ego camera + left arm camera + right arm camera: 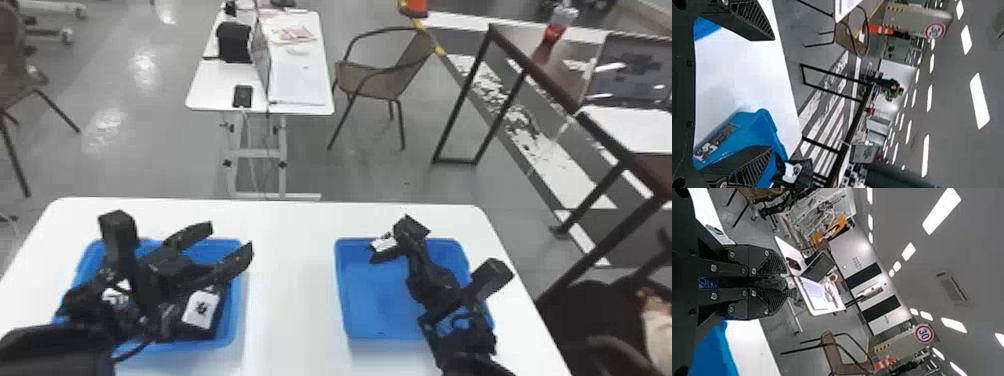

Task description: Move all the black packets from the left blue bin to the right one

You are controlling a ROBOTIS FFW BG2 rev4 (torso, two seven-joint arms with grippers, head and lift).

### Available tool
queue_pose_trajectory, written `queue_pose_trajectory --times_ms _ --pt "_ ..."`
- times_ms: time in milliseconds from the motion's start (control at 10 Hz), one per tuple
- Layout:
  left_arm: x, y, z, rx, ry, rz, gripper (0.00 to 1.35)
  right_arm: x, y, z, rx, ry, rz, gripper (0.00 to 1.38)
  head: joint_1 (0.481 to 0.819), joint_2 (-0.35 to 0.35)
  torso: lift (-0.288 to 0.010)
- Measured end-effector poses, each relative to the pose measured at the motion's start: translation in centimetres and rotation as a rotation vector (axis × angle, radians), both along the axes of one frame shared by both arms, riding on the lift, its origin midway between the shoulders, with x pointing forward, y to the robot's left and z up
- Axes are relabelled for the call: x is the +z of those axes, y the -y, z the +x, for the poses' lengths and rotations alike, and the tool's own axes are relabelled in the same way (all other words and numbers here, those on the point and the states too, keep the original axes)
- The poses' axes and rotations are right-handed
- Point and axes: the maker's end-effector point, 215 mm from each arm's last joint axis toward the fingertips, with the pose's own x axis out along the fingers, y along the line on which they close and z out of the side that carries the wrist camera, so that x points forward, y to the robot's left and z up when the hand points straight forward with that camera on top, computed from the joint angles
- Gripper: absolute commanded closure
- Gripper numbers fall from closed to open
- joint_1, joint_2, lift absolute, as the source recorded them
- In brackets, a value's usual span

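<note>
My left gripper point(231, 236) stands open above the left blue bin point(235, 320); its fingers spread apart in the left wrist view, nothing in the gap point(772, 93). Black packets point(201, 309) with white labels lie in that bin, partly covered by the left arm. Over the far part of the right blue bin point(370, 300), my right gripper point(402, 234) is shut on a black packet point(384, 245), whose white label faces up. From the right wrist, the gripper point(789, 282) pinches dark material point(770, 282) between its pads. The left wrist view also catches this labelled packet point(791, 171).
Both bins stand on a white table point(290, 280), with a strip of tabletop between them. Beyond its far edge are a small white desk point(300, 90) and a chair point(375, 80). A person's arm point(657, 325) is at the right edge, off the table.
</note>
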Motion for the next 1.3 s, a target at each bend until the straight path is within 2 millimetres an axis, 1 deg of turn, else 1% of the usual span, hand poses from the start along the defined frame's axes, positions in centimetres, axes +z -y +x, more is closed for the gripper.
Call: queue_pose_trajectory --times_ms 100,200,300,400,500,600,700,800,900,1000,1100,1300 --pt "0.5 -1.8 -0.1 0.037 0.003 -0.029 0.01 -1.9 2.2 -0.1 -0.051 -0.051 -0.014 0.50 0.695 -0.167 0.000" --pt "1.0 -3.4 0.2 0.079 0.013 -0.045 0.07 -3.5 4.5 -0.7 -0.128 -0.106 -0.030 0.18 0.695 -0.174 0.000" --pt "0.9 -4.8 0.2 0.116 0.010 -0.058 0.11 -3.8 7.2 -1.8 -0.238 -0.143 -0.085 0.05 0.695 -0.191 0.000" --pt "0.2 -6.1 0.0 0.158 -0.005 -0.059 0.12 -2.3 8.8 -3.1 -0.321 -0.127 -0.132 0.13 0.695 -0.197 0.000" --pt "-1.3 -7.1 -0.4 0.210 -0.050 -0.066 0.12 0.2 8.9 -4.0 -0.344 -0.062 -0.126 0.17 0.695 -0.192 0.000" --pt "-3.2 -7.2 -1.2 0.240 -0.132 -0.095 0.12 2.6 8.6 -4.4 -0.333 0.002 -0.107 0.17 0.695 -0.189 0.000" --pt "-4.7 -7.2 -2.0 0.264 -0.198 -0.094 0.12 4.9 7.6 -4.7 -0.308 0.058 -0.085 0.17 0.695 -0.181 0.000" --pt "-5.9 -7.7 -2.3 0.307 -0.242 -0.058 0.13 7.7 6.8 -5.4 -0.300 0.124 -0.065 0.17 0.695 -0.174 0.000" --pt "-7.0 -7.9 -2.5 0.338 -0.277 -0.028 0.14 10.7 6.5 -6.3 -0.304 0.195 -0.064 0.17 0.695 -0.165 0.000" --pt "-8.0 -8.0 -2.7 0.343 -0.320 0.000 0.14 12.9 6.1 -6.8 -0.301 0.243 -0.057 0.17 0.695 -0.162 0.000" --pt "-8.8 -8.0 -2.6 0.337 -0.360 0.049 0.14 14.1 5.8 -6.8 -0.292 0.269 -0.041 0.17 0.695 -0.160 0.000" --pt "-10.4 -8.4 -1.9 0.311 -0.439 0.217 0.14 15.0 5.1 -6.5 -0.275 0.292 -0.021 0.17 0.695 -0.147 0.000"
